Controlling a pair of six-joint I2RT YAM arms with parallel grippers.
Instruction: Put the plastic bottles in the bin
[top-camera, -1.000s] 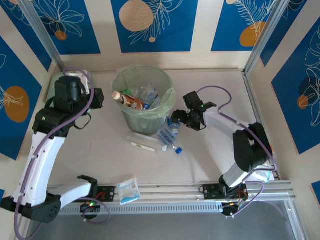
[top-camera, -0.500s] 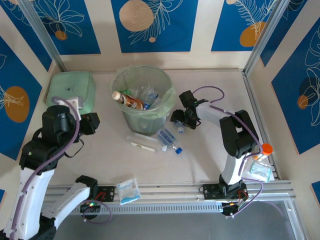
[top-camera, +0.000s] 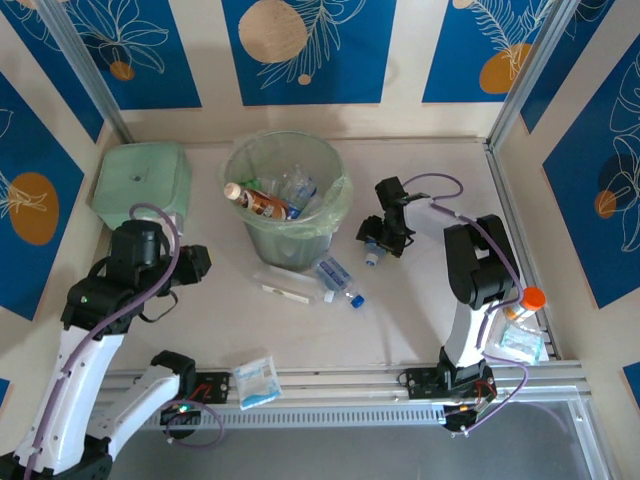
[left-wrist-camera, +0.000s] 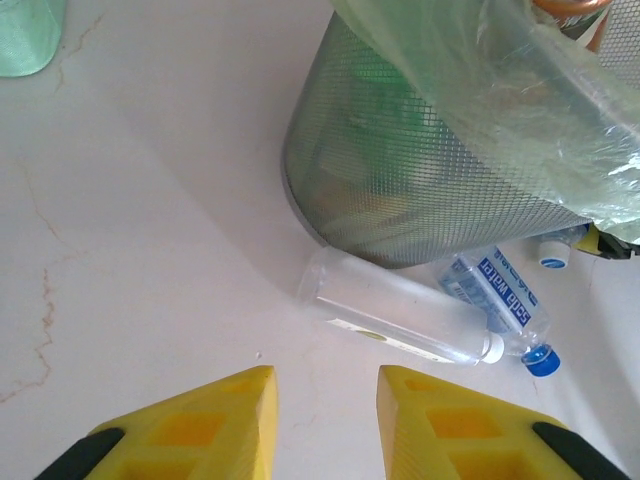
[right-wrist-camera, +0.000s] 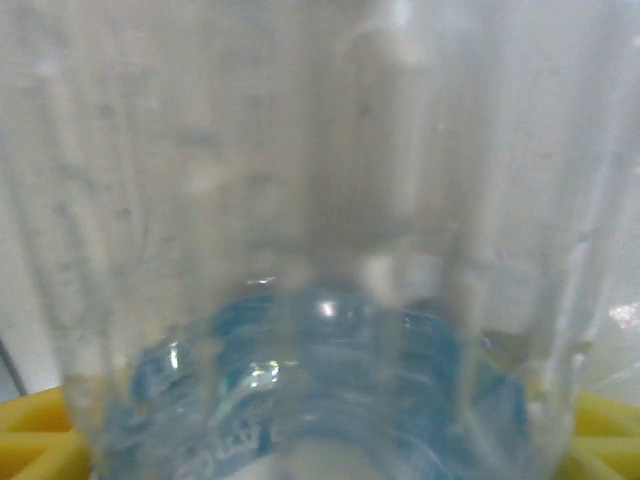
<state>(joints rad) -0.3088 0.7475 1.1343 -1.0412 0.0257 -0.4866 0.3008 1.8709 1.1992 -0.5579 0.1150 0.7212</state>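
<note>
So, the bin (top-camera: 280, 240) on the bench (top-camera: 430, 320) is partly filled.
The right gripper (top-camera: 383, 240) straddles a bottle (top-camera: 371, 255) just right of it to lift it, clamped or not I can't tell; the left gripper (left-wrist-camera: 322, 385), jaws apart and empty, faces the long clear bottle (left-wrist-camera: 395, 320) at the bin's near side.

The bin (top-camera: 285, 240) stands at the back of the bench (top-camera: 400, 320), bottles (top-camera: 265, 203) in it, a box (top-camera: 140, 180) to its left. A long bottle (top-camera: 285, 285) lies just before it, a small bottle (top-camera: 372, 252) to its right, a packet (top-camera: 257, 380) at the near edge.
</note>
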